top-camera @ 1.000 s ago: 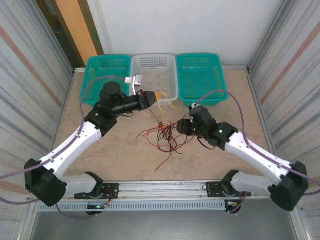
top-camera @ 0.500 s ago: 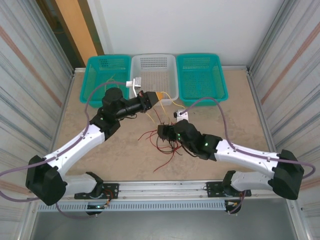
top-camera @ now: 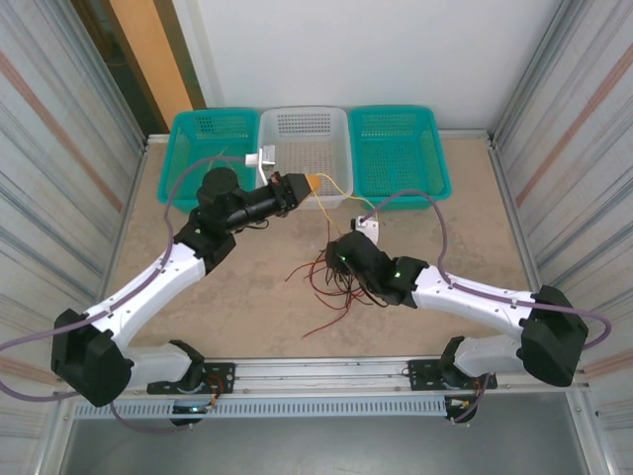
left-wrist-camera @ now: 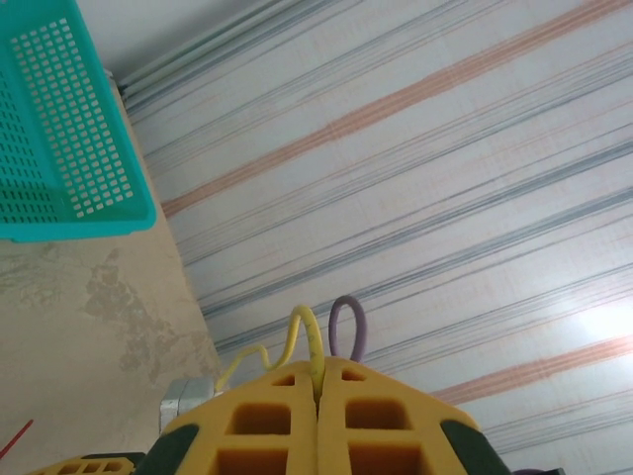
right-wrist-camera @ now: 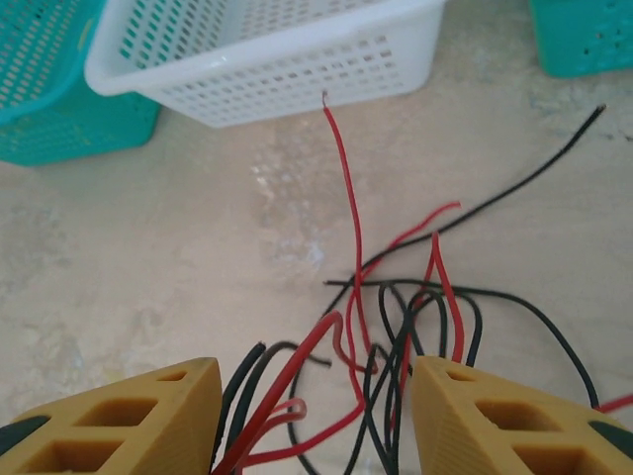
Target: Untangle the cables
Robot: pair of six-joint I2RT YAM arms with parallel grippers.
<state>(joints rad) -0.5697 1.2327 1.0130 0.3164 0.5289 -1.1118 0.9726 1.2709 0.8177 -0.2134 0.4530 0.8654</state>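
A tangle of red and black cables (top-camera: 318, 279) lies on the table's middle. My right gripper (top-camera: 334, 259) hangs low over its right part. In the right wrist view that gripper (right-wrist-camera: 315, 401) is open, and red and black strands (right-wrist-camera: 396, 317) run loose between its yellow fingers (right-wrist-camera: 129, 416). One red strand reaches toward the white basket. My left gripper (top-camera: 307, 185) is raised near the white basket's front, shut on a yellowish cable (top-camera: 338, 188) that trails off to the right. The left wrist view has the yellowish cable (left-wrist-camera: 303, 325) pinched between the closed fingers (left-wrist-camera: 257, 426).
Three baskets line the far edge: teal (top-camera: 213, 115), white (top-camera: 305, 111), teal (top-camera: 396, 110). Corrugated walls stand left and right. A lilac hose (top-camera: 406, 198) arches over the right arm. One red strand end (top-camera: 321, 327) lies toward the near edge.
The right arm swung left from beside the tangle to over it, and its jaws widened slightly. The left gripper, still shut on the yellowish cable, moved slightly toward the white basket.
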